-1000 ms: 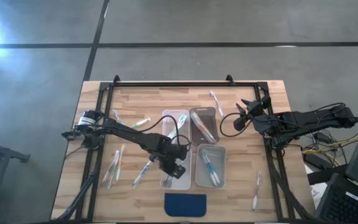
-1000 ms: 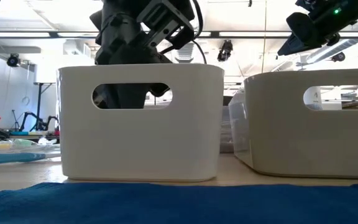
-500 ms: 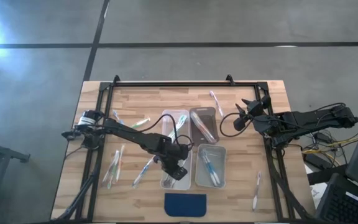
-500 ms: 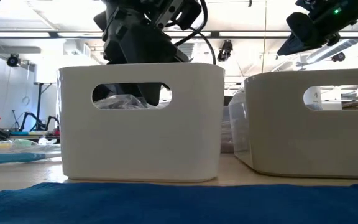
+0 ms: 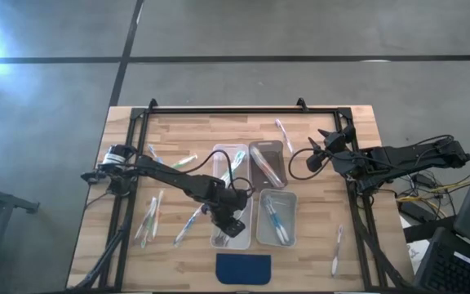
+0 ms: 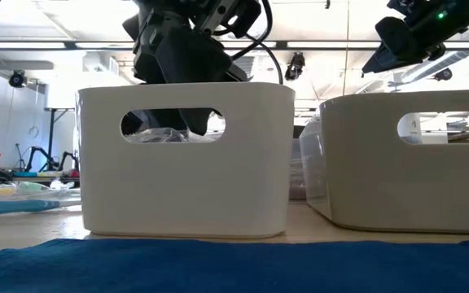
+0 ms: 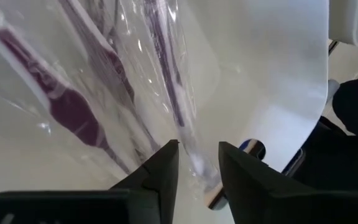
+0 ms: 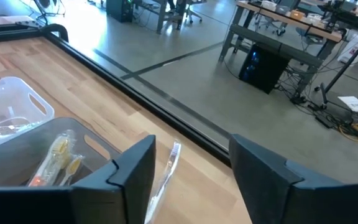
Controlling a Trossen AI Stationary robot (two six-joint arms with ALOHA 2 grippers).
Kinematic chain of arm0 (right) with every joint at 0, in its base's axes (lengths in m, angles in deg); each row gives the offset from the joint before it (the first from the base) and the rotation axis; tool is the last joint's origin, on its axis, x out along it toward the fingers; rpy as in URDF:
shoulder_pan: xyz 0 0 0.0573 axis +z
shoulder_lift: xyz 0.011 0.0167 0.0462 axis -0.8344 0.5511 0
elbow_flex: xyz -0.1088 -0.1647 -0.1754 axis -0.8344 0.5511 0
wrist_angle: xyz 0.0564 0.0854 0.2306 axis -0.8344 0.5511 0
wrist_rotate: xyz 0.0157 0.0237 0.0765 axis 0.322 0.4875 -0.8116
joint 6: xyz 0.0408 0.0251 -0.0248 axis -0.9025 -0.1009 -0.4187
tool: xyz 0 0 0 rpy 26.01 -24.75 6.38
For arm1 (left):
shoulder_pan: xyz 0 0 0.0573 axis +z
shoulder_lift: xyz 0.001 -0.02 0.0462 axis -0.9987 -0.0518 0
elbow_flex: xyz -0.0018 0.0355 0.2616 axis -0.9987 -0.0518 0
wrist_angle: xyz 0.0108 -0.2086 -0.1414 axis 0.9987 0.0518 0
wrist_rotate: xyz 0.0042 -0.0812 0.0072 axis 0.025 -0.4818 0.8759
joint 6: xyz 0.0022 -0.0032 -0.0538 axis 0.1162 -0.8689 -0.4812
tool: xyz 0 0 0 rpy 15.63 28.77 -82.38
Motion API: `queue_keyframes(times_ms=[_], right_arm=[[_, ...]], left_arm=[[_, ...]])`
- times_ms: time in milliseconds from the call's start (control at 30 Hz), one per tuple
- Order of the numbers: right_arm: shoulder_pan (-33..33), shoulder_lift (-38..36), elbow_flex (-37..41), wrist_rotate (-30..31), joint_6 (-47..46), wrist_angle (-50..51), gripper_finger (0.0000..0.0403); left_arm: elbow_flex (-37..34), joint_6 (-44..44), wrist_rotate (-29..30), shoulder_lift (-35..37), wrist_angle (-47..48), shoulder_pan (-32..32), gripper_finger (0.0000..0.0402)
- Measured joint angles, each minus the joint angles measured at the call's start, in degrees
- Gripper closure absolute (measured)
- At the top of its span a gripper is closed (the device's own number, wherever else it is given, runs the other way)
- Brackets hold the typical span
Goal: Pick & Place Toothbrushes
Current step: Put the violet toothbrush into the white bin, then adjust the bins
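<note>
Wrapped toothbrushes lie loose on the wood table: several at the left (image 5: 149, 216), one near the far edge (image 5: 282, 135), one at the right (image 5: 337, 249). More lie in the four clear bins. My left gripper (image 5: 230, 223) reaches down into the near-left bin (image 5: 219, 238), opening around a purple-accented toothbrush in clear wrap (image 7: 166, 68); other purple ones (image 7: 73, 112) lie beside it. My right gripper (image 5: 323, 149) hovers open, right of the far-right bin (image 5: 268, 163), above a loose toothbrush (image 8: 166, 168). My left gripper's two fingers stand apart around the clear wrap's end (image 7: 194, 163) of the purple toothbrush, coming from above into the bin. The toothbrush stretches away from the fingers along the bin's floor. Through the bin's handle hole the wrap (image 6: 157, 135) shows beside the gripper.
A dark blue pad (image 5: 244, 268) lies at the near edge, in front of the bins. The near-right bin (image 5: 277, 218) holds blue-accented brushes, the far-right one yellow ones (image 8: 61, 155). A black frame rail (image 5: 227, 111) runs along the far edge. Cables and equipment sit right of the table.
My left gripper has risen slightly within the near-left bin, opening around the wrapped toothbrush; the crinkled wrap now shows through the bin's handle hole, where only the dark gripper showed before. The right arm has kept still.
</note>
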Motion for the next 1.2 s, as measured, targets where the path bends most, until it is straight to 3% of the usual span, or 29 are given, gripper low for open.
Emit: queue_keyframes(times_ms=[300, 500, 667, 833, 967, 1067, 1133, 1200], right_arm=[[0.00, 0.00, 0.01, -0.02, 0.02, 0.00, 0.0201], [0.01, 0.00, 0.01, -0.02, 0.02, 0.00, 0.0215], [-0.01, 0.00, 0.01, -0.02, 0.02, 0.01, 0.0224], [-0.01, 0.04, 0.14, -0.02, 0.02, 0.02, 0.0231], [-0.01, 0.02, 0.23, -0.02, 0.20, 0.00, 0.0230], [-0.01, 0.07, 0.23, 0.00, 0.12, -0.11, 0.0223], [0.00, 0.09, 0.23, -0.02, 0.04, -0.11, 0.0218], [-0.01, 0.09, 0.26, -0.02, -0.09, -0.15, 0.0214]], left_arm=[[-0.02, -0.75, -1.35, 0.00, -0.08, 0.00, 0.0282], [0.05, -3.91, -8.46, 0.16, -1.61, 0.51, 0.0282], [0.83, -4.38, -6.33, 2.28, -1.51, 0.61, 0.0282], [0.83, -3.26, 4.01, 6.14, 2.77, 0.42, 0.0282], [0.87, -2.53, 23.10, 10.44, 13.98, -1.72, 0.0282], [0.87, -7.18, 37.46, 12.55, 22.93, -3.56, 0.0282], [0.87, -11.31, 43.69, 13.21, 28.22, -4.45, 0.0282], [0.63, -12.07, 45.83, 13.15, 31.89, -4.86, 0.0282]])
